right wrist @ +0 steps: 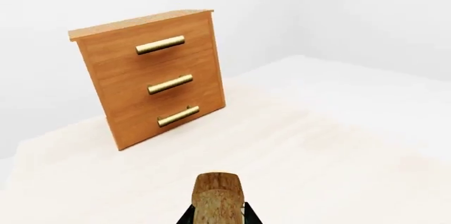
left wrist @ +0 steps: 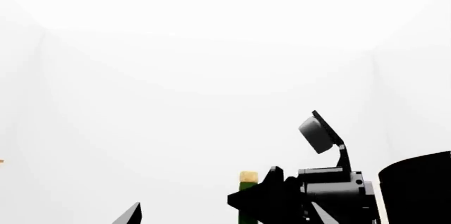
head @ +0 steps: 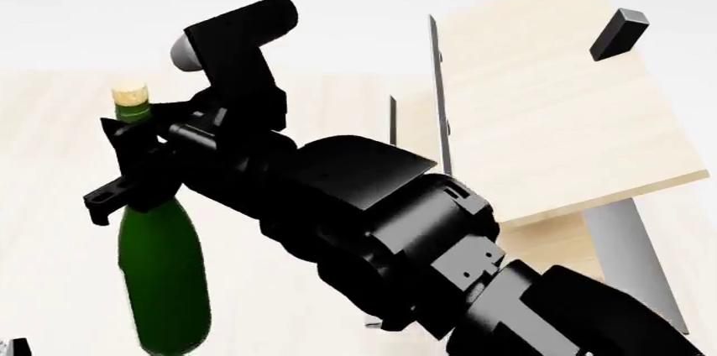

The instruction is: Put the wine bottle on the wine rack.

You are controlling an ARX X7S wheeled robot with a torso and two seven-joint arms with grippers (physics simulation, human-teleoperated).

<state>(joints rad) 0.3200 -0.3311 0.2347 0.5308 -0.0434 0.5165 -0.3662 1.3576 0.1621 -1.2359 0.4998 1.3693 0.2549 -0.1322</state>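
The wine bottle (head: 166, 272) is dark green with a pale cork and hangs upright at the left of the head view. My right gripper (head: 137, 163) is shut on its neck just below the cork. In the right wrist view the brownish cork top (right wrist: 218, 195) sits between the black jaws of the right gripper (right wrist: 218, 217). The left wrist view shows the bottle's cork and neck (left wrist: 246, 182) held by that gripper. My left gripper (left wrist: 227, 218) is open and empty, its fingertips wide apart. The wine rack (head: 538, 112), light-wood boards with black edges on a grey base, stands to the right of the bottle.
An orange-brown cabinet (right wrist: 151, 84) with three brass handles stands on the pale floor beyond the right gripper. A small black block (head: 620, 34) sits near the rack's upper board. My right arm (head: 381, 230) fills the middle of the head view.
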